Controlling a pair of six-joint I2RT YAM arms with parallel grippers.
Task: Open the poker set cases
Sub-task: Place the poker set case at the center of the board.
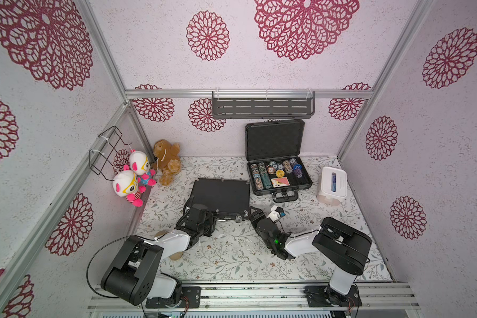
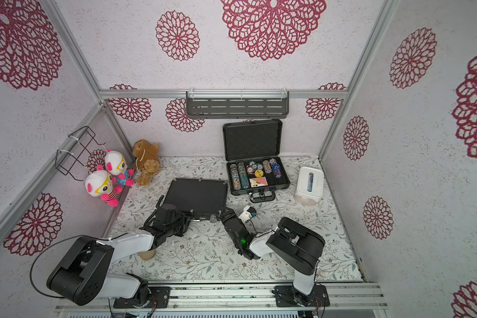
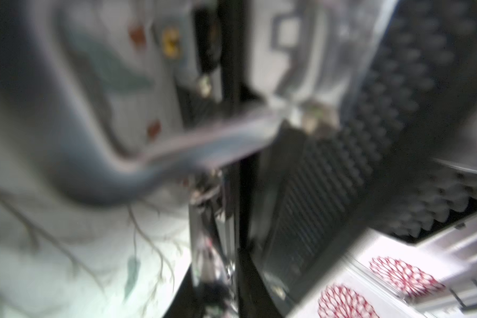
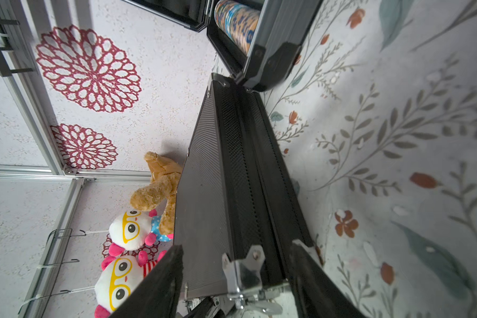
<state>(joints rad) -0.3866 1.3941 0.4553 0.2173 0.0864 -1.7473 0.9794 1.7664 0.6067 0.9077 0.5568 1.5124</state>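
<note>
Already the chip-filled case (image 1: 280, 176) stands open at 1 o'clock; the black case (image 1: 221, 196), central on the tabletop (image 1: 232, 253), seems ajar. The right pincer (image 4: 237, 246) straddles its 5 o'clock corner, jaws wide. Whether the left pincer (image 1: 214, 217) grips, I cannot tell. A slip may drop the lid (image 4: 201, 192).

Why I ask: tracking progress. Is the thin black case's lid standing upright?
No, the thin black case's lid lies low over its base, while the chip-filled case's lid stands upright.
</note>
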